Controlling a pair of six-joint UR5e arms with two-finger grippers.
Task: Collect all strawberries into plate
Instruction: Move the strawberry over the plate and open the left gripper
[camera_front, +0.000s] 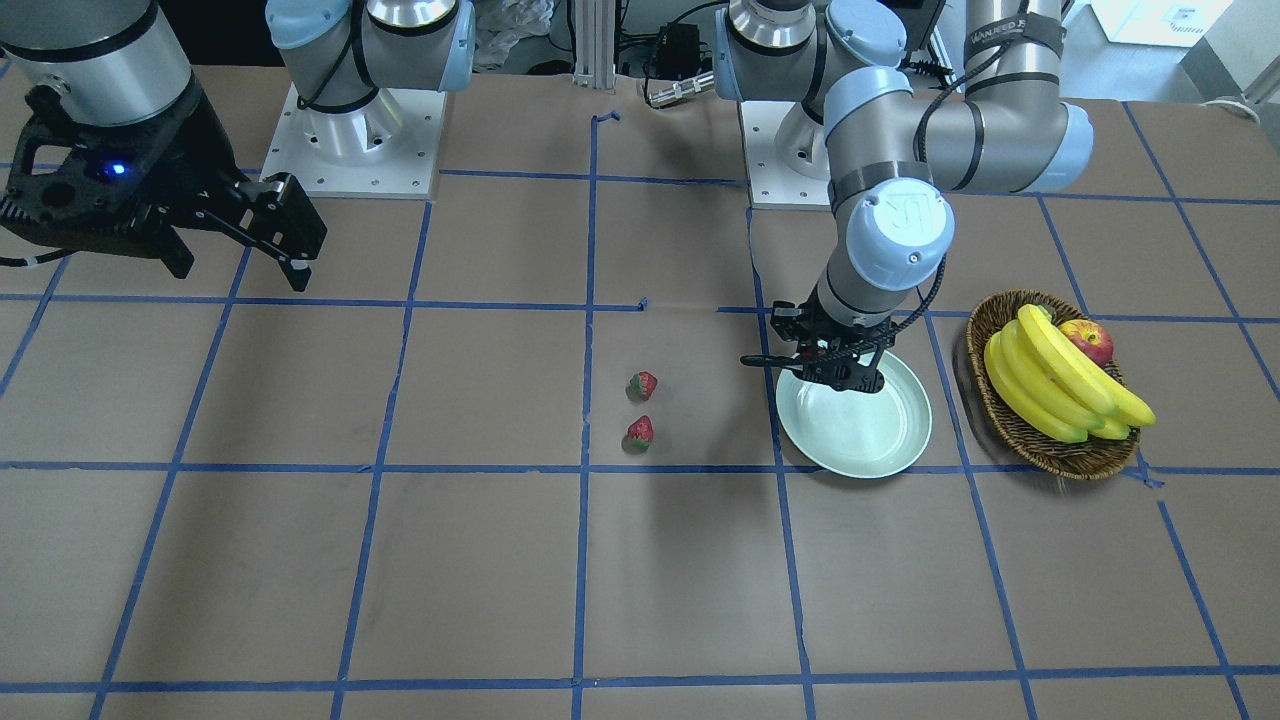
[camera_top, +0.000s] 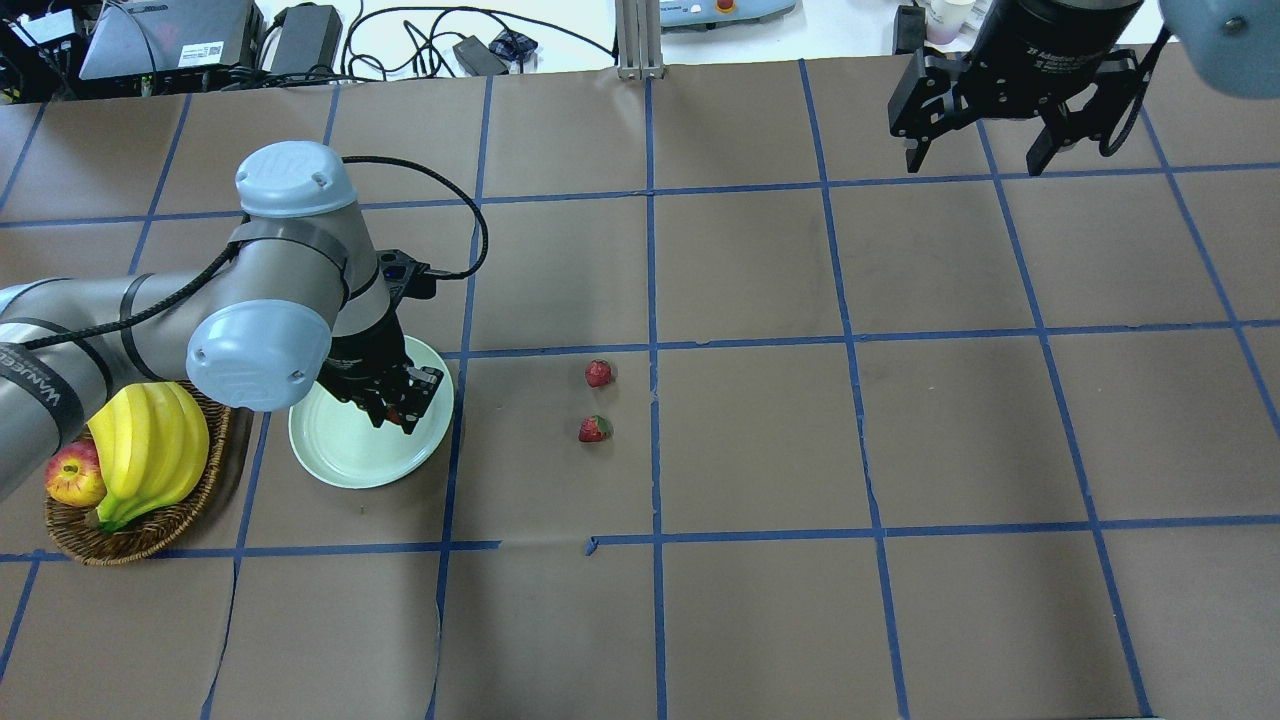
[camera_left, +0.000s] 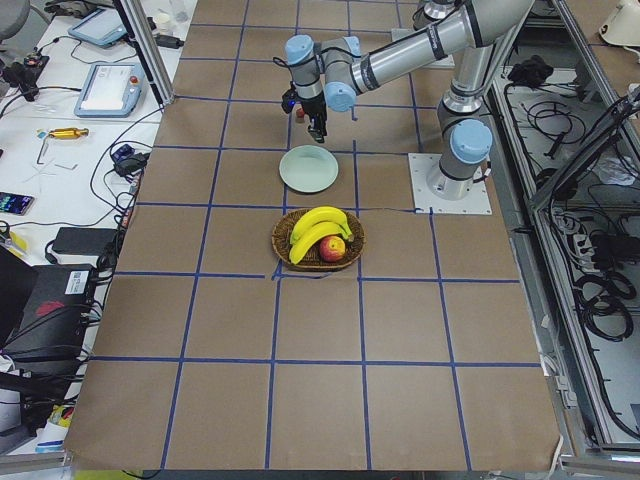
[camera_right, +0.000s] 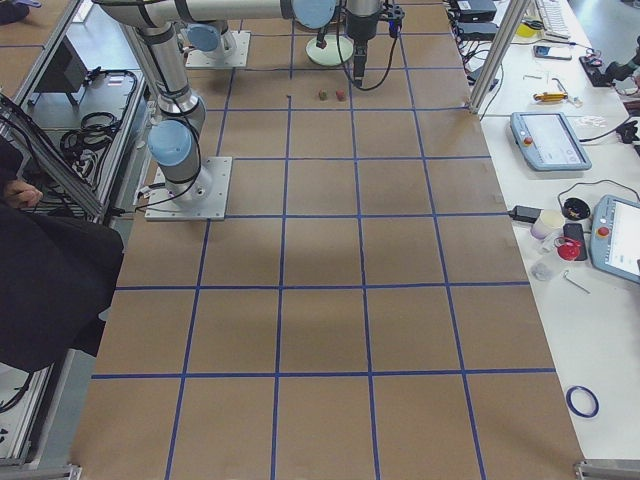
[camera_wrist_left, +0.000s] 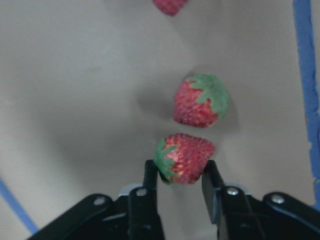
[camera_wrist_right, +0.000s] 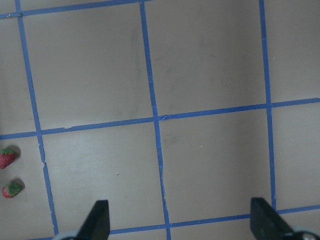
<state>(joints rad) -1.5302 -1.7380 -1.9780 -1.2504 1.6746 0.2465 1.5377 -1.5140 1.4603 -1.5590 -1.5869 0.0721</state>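
From the front-facing camera I see the left tool (camera_front: 845, 375) hanging over the robot-side edge of the plate (camera_front: 860, 445). There is one plate: round, shallow, glossy and pale mint. To its left on the brown bench (camera_front: 400, 560) lie a loose strawberry (camera_front: 643, 384) and, just beside it on the near side, a second loose strawberry (camera_front: 640, 431). Both are small and red with green caps, and they are apart from each other. Right of the plate stands one wicker basket (camera_front: 1010, 430) holding one bunch of bananas (camera_front: 1060, 390) and one apple (camera_front: 1088, 340). The right tool (camera_front: 243, 270) is far left, raised, with its jaws spread wide.

Overhead, the left tool (camera_top: 395, 400) covers the right part of the plate (camera_top: 340, 455). The two loose berries sit well to the right of it, near a blue tape line. The right tool (camera_top: 975, 150) is at the far right corner, its jaws wide.

From the left end I can make out the plate (camera_left: 309, 168) just beyond the basket (camera_left: 318, 238). The berries are too small to judge here.

From the right end the two loose berries show as small specks near the plate (camera_right: 330, 52).

On the left wrist camera the held strawberry (camera_wrist_left: 185, 157) is pinched between the two fingers (camera_wrist_left: 150, 177). It lies sideways with its cap to the left, and its skin is red and seeded. The two loose berries show beyond it, so I count three in all.

On the right wrist camera the right tool (camera_wrist_right: 180, 220) is wide, with only taped bench between its fingers. Both loose berries sit at the left edge.
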